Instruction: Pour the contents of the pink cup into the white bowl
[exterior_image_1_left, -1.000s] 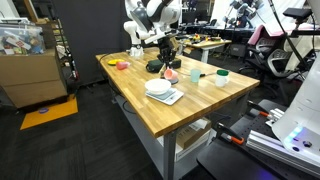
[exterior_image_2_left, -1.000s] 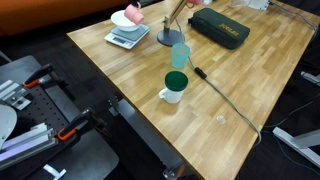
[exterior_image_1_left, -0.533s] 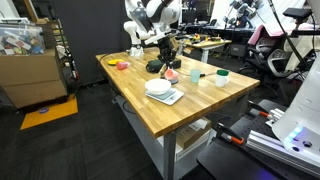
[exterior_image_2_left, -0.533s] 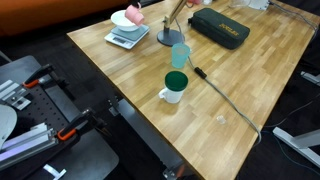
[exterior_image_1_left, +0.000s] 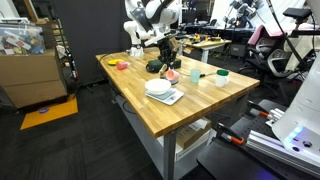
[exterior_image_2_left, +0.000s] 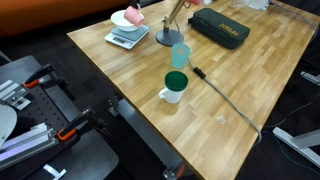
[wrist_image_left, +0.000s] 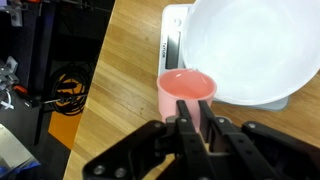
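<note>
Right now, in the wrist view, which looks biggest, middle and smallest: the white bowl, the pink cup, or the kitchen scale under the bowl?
1. white bowl, biggest by far.
2. pink cup.
3. kitchen scale, but only a strip shows beside the bowl; the rest is hidden, so its place is unsure.

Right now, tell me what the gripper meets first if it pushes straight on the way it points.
The pink cup: its near wall sits right at the shut jaws of the gripper, seemingly pinched between them. Past it comes the white bowl.
</note>
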